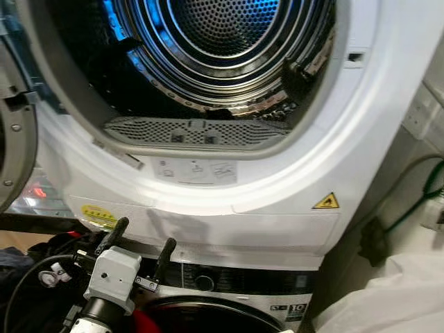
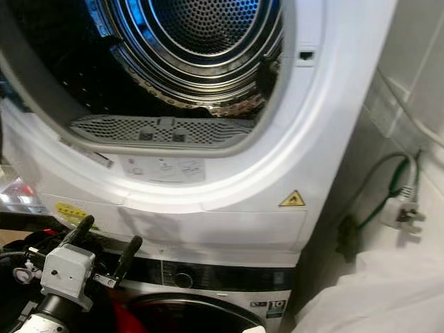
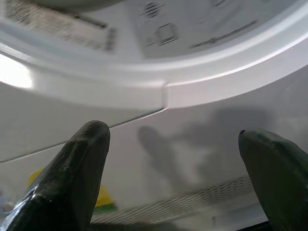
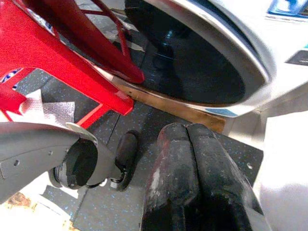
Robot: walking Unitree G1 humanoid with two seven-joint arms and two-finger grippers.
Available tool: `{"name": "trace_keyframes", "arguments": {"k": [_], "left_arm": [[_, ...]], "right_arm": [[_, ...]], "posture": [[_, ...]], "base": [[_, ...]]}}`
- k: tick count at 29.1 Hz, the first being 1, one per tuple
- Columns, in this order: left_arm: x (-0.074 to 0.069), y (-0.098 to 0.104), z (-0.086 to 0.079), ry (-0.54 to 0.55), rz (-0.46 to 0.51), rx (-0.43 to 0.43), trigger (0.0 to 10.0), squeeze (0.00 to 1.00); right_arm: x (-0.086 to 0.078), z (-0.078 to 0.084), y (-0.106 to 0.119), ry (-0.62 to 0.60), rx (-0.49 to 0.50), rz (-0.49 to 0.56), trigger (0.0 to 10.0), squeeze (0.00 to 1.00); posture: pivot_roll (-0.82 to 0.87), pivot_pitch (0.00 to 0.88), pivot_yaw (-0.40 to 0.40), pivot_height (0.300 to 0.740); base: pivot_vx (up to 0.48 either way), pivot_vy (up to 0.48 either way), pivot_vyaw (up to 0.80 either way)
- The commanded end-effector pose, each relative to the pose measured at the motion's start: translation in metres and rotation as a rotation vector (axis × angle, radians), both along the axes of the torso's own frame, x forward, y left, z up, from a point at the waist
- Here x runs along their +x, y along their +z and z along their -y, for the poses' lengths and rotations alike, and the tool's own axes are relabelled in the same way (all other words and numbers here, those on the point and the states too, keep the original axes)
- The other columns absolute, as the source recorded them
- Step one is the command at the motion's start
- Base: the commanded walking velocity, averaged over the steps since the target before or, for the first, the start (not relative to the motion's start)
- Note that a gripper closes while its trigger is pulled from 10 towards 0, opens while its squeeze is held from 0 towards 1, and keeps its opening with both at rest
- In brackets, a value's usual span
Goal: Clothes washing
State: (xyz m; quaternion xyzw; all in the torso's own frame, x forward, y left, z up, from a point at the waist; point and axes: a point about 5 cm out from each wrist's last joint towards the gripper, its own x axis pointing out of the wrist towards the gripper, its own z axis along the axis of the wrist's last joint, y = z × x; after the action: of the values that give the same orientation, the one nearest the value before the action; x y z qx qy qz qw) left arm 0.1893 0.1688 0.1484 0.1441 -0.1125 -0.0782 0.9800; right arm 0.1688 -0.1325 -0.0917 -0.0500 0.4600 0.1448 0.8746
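The upper machine stands open, showing its perforated steel drum and the grey lint filter at the mouth. I see no clothes inside it. My left gripper is open and empty, raised just in front of the white panel below the drum opening. Below it is the lower washing machine with its dark round door. A dark pile of clothes lies at the lower left, with something red beside my left wrist. My right gripper hangs shut and empty, pointing at the floor.
The upper machine's grey door swings out on the left. A red frame stands on the speckled floor by the lower machine. On the right, a plug and green cable hang at the tiled wall above a white cloth.
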Motion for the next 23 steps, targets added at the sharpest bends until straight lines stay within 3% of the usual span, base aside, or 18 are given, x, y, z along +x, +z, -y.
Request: {"name": "trace_keyframes", "arguments": {"k": [1, 17, 23], "left_arm": [[0.0010, 0.0013, -0.0019, 0.008, -0.002, 0.018, 10.0, 0.00], [0.0016, 0.0017, -0.0028, 0.010, 0.000, 0.024, 10.0, 0.00], [0.0020, 0.0001, -0.0019, -0.001, -0.013, 0.042, 10.0, 0.00]], "right_arm": [[-0.0028, -0.0011, -0.0013, 0.008, -0.004, -0.010, 10.0, 0.00], [-0.0037, -0.0019, -0.0017, 0.010, -0.001, -0.015, 10.0, 0.00], [-0.0040, -0.0019, -0.0018, 0.009, -0.002, -0.015, 10.0, 0.00]], "posture": [[0.15, 0.000, 0.067, 0.740], [0.15, 0.000, 0.070, 0.740], [0.15, 0.000, 0.069, 0.740]], "base": [[0.000, 0.356, 0.00], [0.000, 0.388, 0.00], [0.000, 0.099, 0.00]]}}
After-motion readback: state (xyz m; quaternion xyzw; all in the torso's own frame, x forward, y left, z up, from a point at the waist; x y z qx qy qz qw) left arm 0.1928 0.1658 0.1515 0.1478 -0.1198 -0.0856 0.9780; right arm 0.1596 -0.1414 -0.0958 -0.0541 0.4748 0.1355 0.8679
